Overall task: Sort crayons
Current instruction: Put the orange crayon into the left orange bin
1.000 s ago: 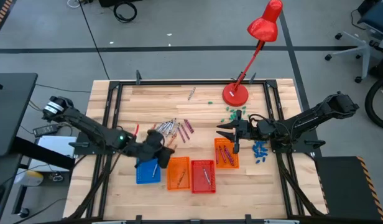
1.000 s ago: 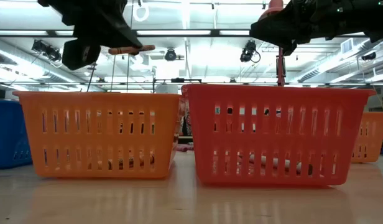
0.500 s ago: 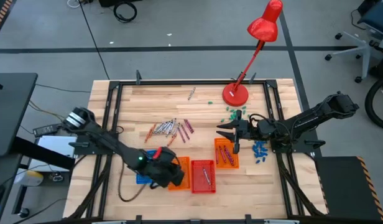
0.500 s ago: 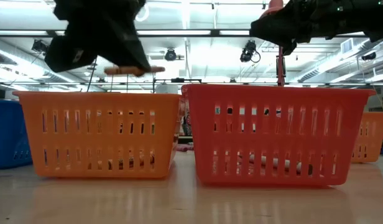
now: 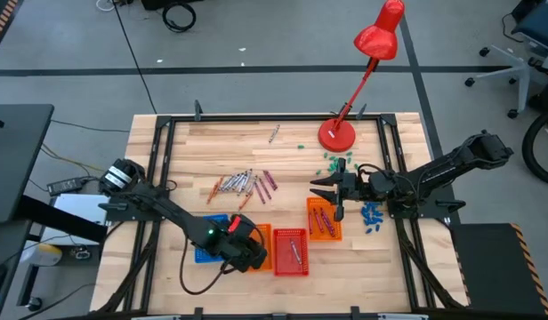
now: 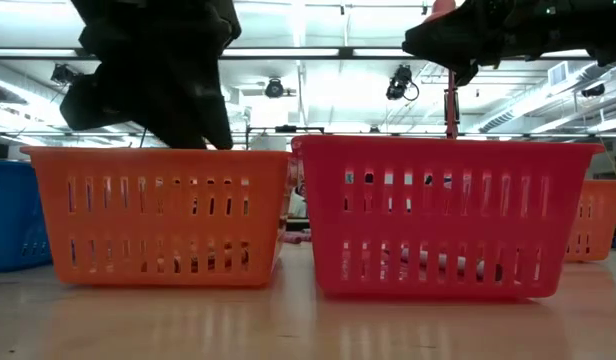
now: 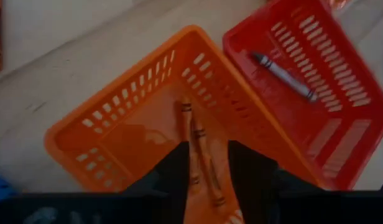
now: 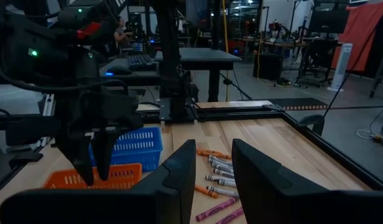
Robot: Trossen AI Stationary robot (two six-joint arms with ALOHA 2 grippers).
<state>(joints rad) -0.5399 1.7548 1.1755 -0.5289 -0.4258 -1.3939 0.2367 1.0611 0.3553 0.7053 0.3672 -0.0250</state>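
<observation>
Pale planked wooden table (image 5: 283,151), slotted orange plastic basket (image 7: 117,143) beneath the left end effector (image 7: 207,163), fingers parted, empty. Right end effector (image 8: 211,163) hovers spread, empty. Thin paper-wrapped orange crayons (image 7: 201,155) lie inside the basket.

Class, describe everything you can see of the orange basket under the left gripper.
The orange basket is a small rectangular plastic tray with slotted walls and floor, standing upright on the wooden table. It sits between the blue basket and the red basket, close beside the red one. Orange crayons lie on its floor. The left gripper hangs above it, fingers apart.
</observation>
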